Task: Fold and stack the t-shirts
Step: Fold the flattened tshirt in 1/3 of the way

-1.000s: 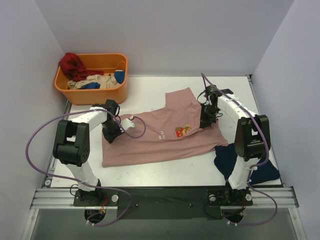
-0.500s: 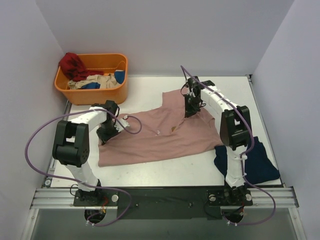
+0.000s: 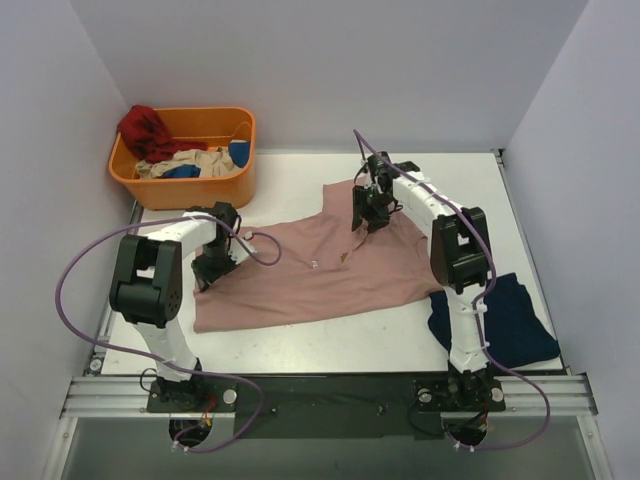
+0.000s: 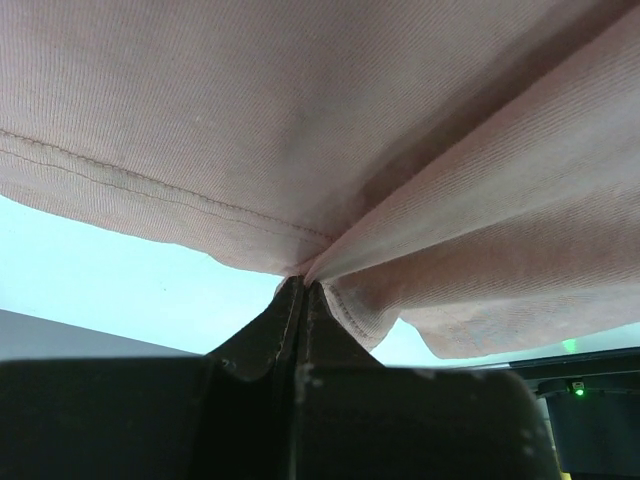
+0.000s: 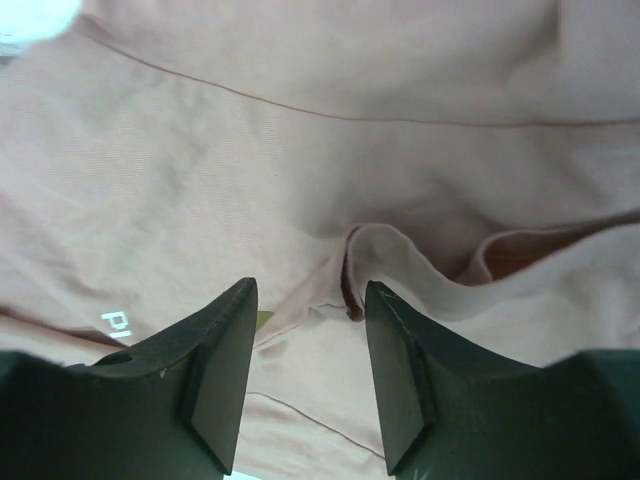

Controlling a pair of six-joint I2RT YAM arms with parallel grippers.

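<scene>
The dusty-pink t-shirt [image 3: 320, 270] lies spread across the table's middle, partly folded over itself, its print hidden except for a sliver. My left gripper [image 3: 208, 268] is shut on the shirt's left hem; the left wrist view shows the hem [image 4: 300, 262] pinched between the closed jaws. My right gripper [image 3: 362, 222] is open above the shirt's far right part, over a raised fold of cloth [image 5: 400, 262], holding nothing. The dark navy t-shirt [image 3: 500, 322] lies folded flat at the near right of the table, behind the right arm.
An orange basket [image 3: 185, 187] with red, beige and blue clothes stands at the far left corner. White walls close in the table on three sides. Purple cables loop from both arms.
My right gripper dragged a pinch of the shirt leftward and farther back, folding it over the print, and has let go. My left gripper pulled its hem slightly left and nearer.
</scene>
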